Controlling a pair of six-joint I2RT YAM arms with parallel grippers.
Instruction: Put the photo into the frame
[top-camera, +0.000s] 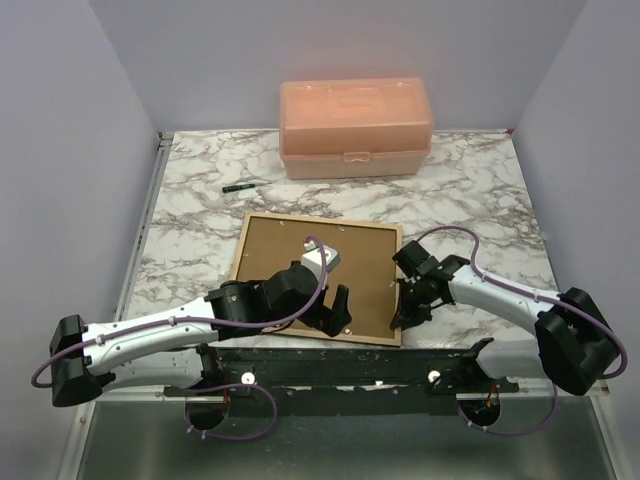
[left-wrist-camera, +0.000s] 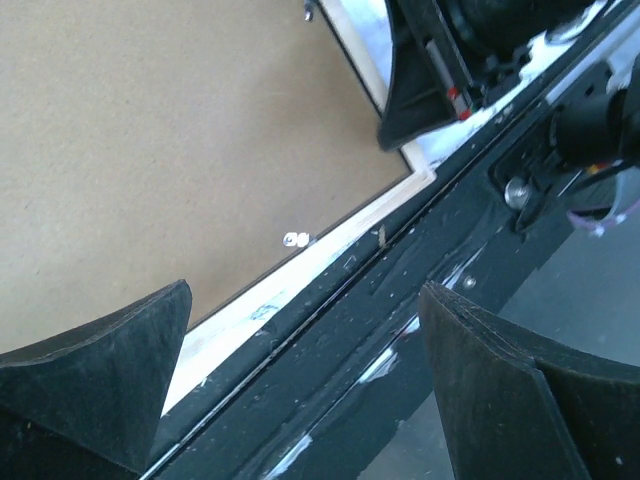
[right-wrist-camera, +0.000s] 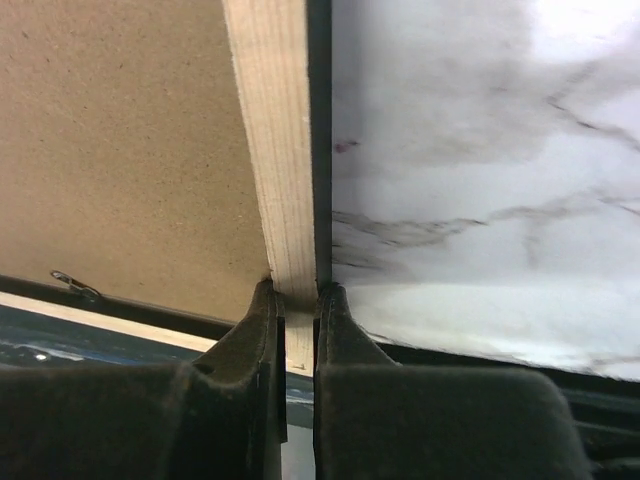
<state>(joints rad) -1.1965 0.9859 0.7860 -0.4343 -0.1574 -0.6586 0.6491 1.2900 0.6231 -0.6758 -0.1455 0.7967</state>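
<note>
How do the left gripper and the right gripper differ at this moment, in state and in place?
The left gripper is open, nothing between its fingers; the right gripper is shut on the wooden side rail of the frame. The left gripper is over the frame's near rail; the right gripper is at its right rail. Both have black fingers.

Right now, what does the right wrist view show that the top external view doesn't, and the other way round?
Right wrist only: the right jaws shut on the frame at its light wood rail, and a small metal clip by the frame's near rail. Top external only: the salmon plastic box, a dark pen, and the left arm reaching over the frame. Both: the brown backing panel sitting in the frame, and the marble table.
</note>
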